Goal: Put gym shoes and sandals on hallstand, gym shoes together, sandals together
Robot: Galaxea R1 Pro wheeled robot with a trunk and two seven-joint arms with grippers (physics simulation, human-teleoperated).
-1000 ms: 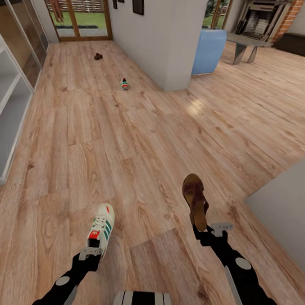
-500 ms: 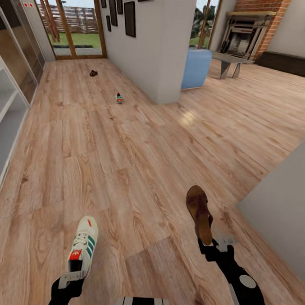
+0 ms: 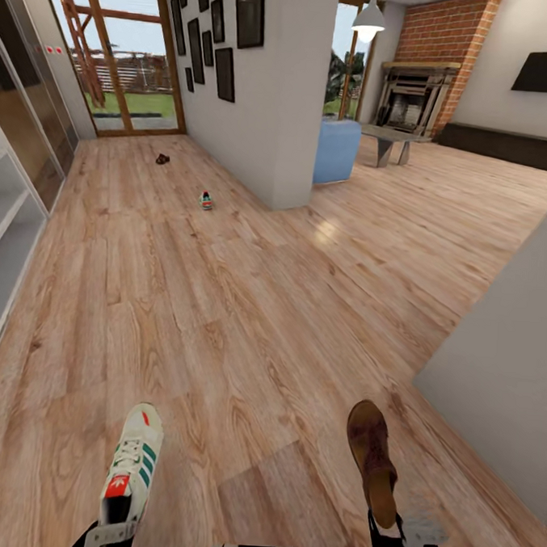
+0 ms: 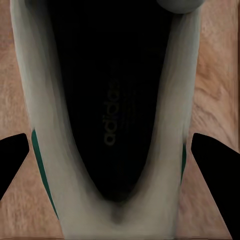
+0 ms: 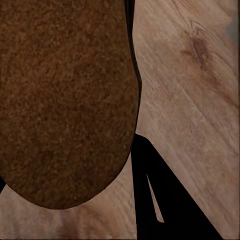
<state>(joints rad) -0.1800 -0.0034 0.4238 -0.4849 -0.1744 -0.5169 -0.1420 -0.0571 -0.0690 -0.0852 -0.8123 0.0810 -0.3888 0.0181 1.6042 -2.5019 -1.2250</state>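
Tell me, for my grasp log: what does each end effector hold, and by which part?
Left end effector: gym shoe, at its heel end. Right end effector: sandal, at its heel end.

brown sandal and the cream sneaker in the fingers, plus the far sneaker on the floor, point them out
dark brown leather sandal [image 3: 371, 458], head view, footbed
cream-white lace-up sneaker [image 3: 135, 466], head view, green stripes
far cream-white sneaker [image 3: 205, 200], head view, middle

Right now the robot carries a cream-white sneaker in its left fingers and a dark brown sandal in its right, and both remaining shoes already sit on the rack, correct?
Not quite: the head view shows the other sneaker and other sandal on the wood-plank floor. The held cream-white sneaker and dark brown sandal are right.
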